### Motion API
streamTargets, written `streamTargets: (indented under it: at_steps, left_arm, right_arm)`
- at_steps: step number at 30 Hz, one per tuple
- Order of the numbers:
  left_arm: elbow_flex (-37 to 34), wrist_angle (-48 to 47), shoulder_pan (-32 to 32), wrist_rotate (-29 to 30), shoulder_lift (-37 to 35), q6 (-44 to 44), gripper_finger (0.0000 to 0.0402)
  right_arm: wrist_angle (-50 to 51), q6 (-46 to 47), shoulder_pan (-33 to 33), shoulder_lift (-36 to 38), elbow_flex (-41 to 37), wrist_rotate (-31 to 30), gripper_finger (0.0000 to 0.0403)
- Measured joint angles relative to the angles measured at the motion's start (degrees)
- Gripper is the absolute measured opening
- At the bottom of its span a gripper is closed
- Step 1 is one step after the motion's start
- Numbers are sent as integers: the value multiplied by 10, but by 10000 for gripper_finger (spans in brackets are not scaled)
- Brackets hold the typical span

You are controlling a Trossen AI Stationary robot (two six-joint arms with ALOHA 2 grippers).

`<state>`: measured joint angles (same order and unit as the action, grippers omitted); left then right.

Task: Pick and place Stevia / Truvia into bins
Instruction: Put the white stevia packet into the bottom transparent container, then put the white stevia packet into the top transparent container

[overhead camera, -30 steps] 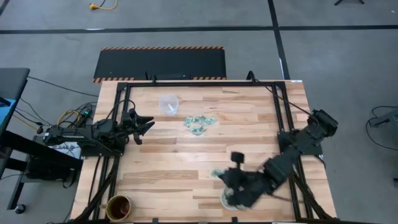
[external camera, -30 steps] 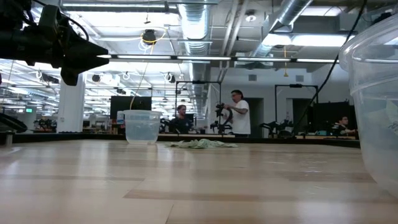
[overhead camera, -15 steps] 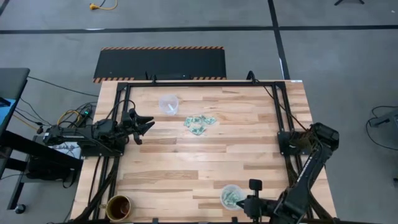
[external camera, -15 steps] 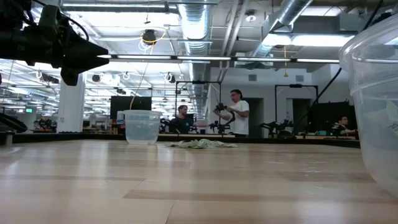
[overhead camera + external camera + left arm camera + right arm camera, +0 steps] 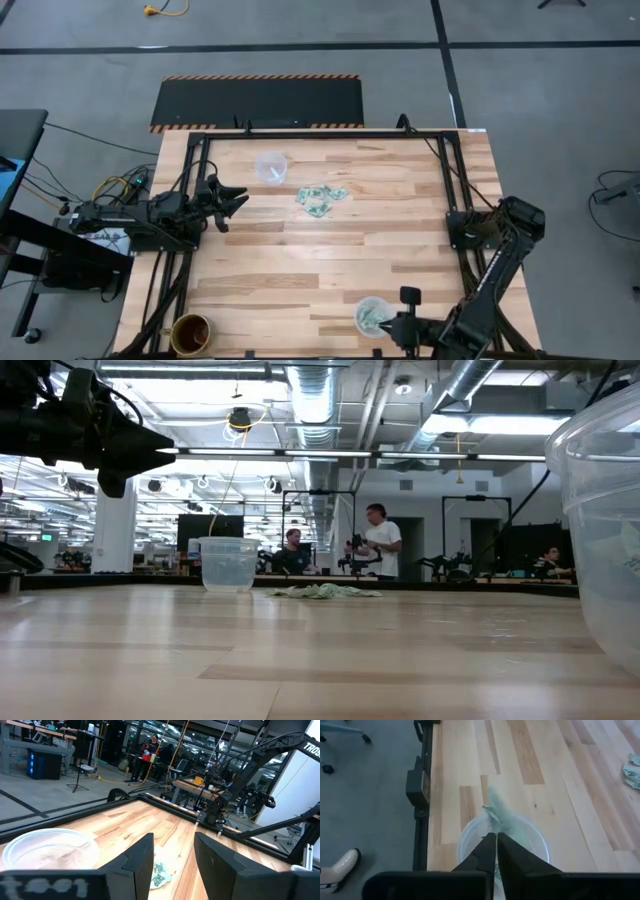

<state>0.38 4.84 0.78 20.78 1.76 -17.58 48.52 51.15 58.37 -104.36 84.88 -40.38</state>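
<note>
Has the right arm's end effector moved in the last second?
Yes. In the high view the right end effector has swung toward the table's near edge and is now over the cup of packets.

Two dark jointed arms; black angular pincer (image 5: pixel 496 851) fingers, seemingly matte

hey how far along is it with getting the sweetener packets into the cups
Done: some packets already lie in the near cup. In hand: the right gripper, above that cup, pinches one packet. Left: a small pile of packets on the table; the far cup looks empty. The left gripper waits open beside it.
</note>
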Motion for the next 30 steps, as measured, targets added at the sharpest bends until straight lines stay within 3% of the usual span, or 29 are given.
streamTargets:
  at_steps: [9, 14, 18, 24, 30]
  left_arm:
    - [0, 0, 0, 0, 0, 0, 130]
    - [0, 0, 0, 0, 0, 0, 130]
    - [0, 0, 0, 0, 0, 0, 130]
    - [0, 0, 0, 0, 0, 0, 130]
    - [0, 0, 0, 0, 0, 0, 130]
  right_arm:
    - [18, 37, 0, 0, 0, 16, 86]
    - [17, 26, -2, 0, 0, 24, 102]
    - [-2, 44, -9, 0, 0, 71, 102]
    - [-68, -71, -39, 24, 0, 93, 102]
    - [-128, -245, -64, 118, 0, 103, 102]
